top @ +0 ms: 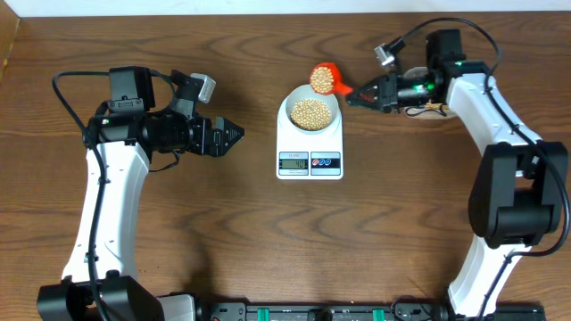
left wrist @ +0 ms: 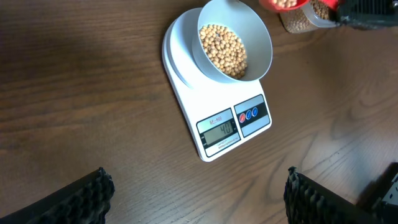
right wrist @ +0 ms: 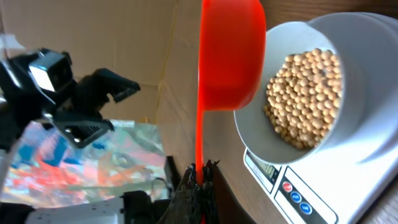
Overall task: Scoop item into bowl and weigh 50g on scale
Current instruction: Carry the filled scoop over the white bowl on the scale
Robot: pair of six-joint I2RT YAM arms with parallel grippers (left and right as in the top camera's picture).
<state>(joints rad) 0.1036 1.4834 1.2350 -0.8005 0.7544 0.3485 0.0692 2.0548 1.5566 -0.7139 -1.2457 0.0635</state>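
The pale bowl (top: pixel 310 111) sits on the white scale (top: pixel 310 147), holding many tan beans (top: pixel 310 112). It also shows in the left wrist view (left wrist: pixel 235 42) and right wrist view (right wrist: pixel 292 99). The scale display (left wrist: pixel 219 130) shows a reading. My right gripper (top: pixel 355 94) is shut on the handle of an orange scoop (top: pixel 325 78) holding beans at the bowl's far right rim; in the right wrist view (right wrist: pixel 200 177) the scoop (right wrist: pixel 230 53) hangs beside the bowl. My left gripper (top: pixel 234 135) is open and empty, left of the scale.
A clear tub of beans (top: pixel 426 100) stands behind the right gripper at the far right; it shows at the top edge of the left wrist view (left wrist: pixel 305 18). Bare wooden table lies between the left gripper and the scale.
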